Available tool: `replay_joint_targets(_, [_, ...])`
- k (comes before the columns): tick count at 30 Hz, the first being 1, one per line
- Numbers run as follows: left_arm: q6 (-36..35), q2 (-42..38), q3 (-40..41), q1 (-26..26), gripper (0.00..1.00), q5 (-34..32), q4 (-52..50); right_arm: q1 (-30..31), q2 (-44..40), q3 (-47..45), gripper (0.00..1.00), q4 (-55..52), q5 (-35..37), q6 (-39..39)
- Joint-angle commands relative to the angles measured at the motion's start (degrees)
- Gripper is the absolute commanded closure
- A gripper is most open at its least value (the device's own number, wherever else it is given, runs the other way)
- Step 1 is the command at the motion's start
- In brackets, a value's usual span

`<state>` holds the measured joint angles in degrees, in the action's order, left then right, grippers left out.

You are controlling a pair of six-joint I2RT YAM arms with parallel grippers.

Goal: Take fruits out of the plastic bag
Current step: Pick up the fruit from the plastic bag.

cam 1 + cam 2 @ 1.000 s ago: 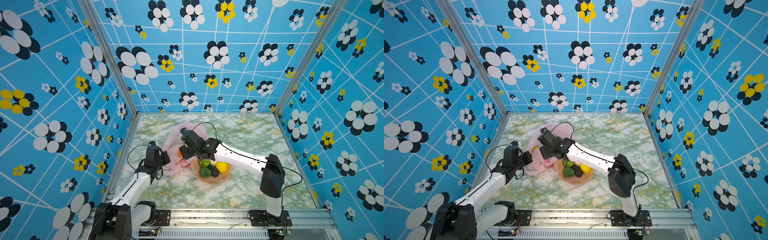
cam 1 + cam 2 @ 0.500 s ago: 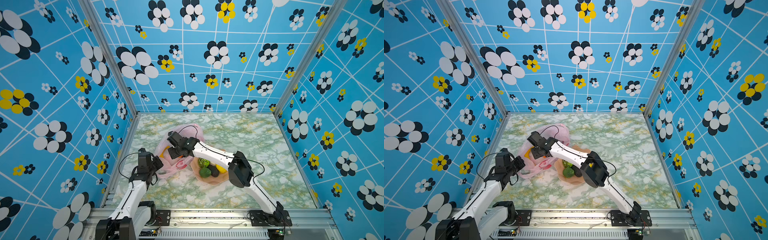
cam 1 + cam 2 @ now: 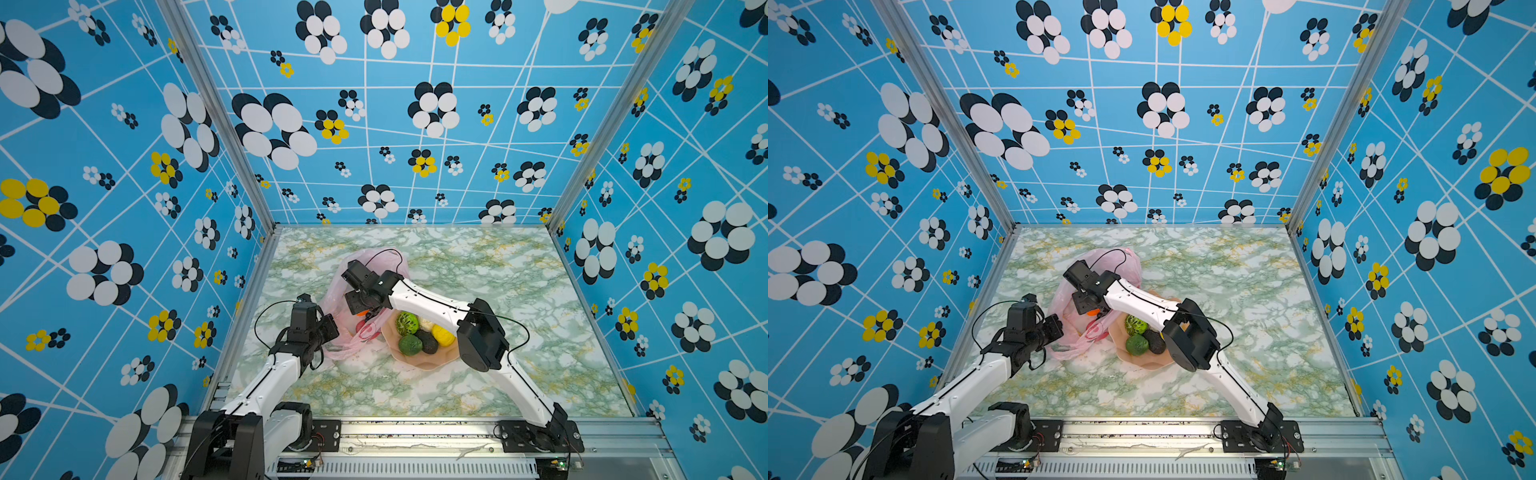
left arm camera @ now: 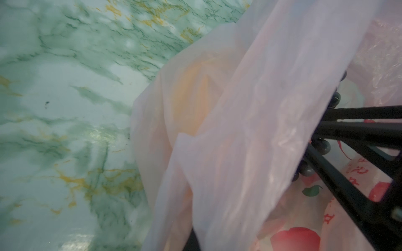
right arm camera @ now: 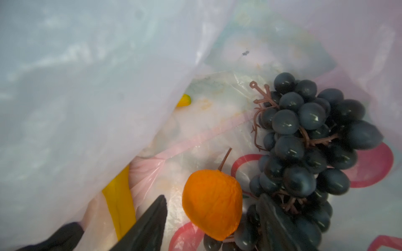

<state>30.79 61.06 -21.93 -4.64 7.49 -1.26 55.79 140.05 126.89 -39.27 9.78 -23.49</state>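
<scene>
The marbled green table (image 3: 457, 270) carries everything under both pincers. The pink see-through bag (image 3: 386, 262) lies crumpled on it between them: the left pincer (image 3: 332, 328) is pressed together at the bag's near edge, and in the left wrist view a sheet of the film (image 4: 250, 130) stretches taut away from its fingers, so it appears to be pinching the bag. The right pincer (image 5: 213, 196) is reached down inside the bag's mouth with its fingers spread. The peach plate (image 3: 419, 361) sits just behind the right pincer, under that arm and touching the bag's side. Inside the bag, a dark bunch of grapes (image 5: 311, 147) lies against the outer side of one right-pincer finger and ahead of it. A banana (image 5: 118, 200) lies outside the other finger, half under a fold of film. An orange (image 5: 212, 204) sits between the spread fingers; whether either touches it cannot be told. On the plate behind the pincer lie a kiwi half (image 3: 406, 323), a lime (image 3: 410, 345), an avocado (image 3: 428, 341) and a lemon (image 3: 442, 335), packed close together.
</scene>
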Motion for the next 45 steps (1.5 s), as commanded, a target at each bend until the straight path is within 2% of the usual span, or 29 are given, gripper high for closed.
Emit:
replay_joint_targets(1, [-1.0, -0.3, -1.3, -0.4, 1.00, -0.9, 0.5, -0.2, 3.1, 2.3, 0.32, -2.2, 0.6, -1.3])
replay_joint_targets(11, [-1.0, 0.0, -1.3, -0.3, 1.00, -0.8, 1.0, -0.2, 7.2, 6.7, 0.32, -4.1, -1.3, -1.2])
replay_joint_targets(17, [-1.0, 0.1, -1.3, -0.4, 1.00, -1.1, 1.0, -0.2, 9.3, 8.9, 0.39, -5.4, -0.5, -0.5])
replay_joint_targets(25, [-0.9, 0.6, -1.3, -0.4, 1.00, -1.3, 1.2, 0.2, 7.2, 8.8, 0.46, -4.7, -1.6, 0.6])
replay_joint_targets(31, [-0.9, 0.6, -1.2, -0.4, 1.00, -1.7, 1.2, 0.9, 1.9, 6.7, 0.49, -3.7, -3.9, 2.3])
replay_joint_targets(45, [-0.9, 0.3, -1.2, -0.3, 1.00, -2.3, 1.1, 1.5, -19.6, -16.1, 0.50, 7.3, -6.6, 3.8])
